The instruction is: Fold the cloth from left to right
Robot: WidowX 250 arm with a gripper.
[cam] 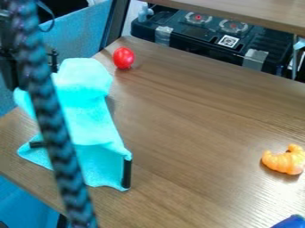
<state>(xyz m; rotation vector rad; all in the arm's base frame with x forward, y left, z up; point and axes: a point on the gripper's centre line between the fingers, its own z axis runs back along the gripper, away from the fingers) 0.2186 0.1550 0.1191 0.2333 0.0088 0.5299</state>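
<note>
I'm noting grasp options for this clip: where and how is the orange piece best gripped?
Probably across the thick middle of the orange piece, coming straight down from above. It lies curved on the table, with a hollow toward the upper left of the view, so one finger could enter that hollow and the other close on the rounded outer side.

The tabletop [196,111] is viewed from above at a slant, at fairly close range, and is faced toward a black case [199,33] beyond its far edge. A braided cord [51,120] is noted close before the lens, at left.
</note>
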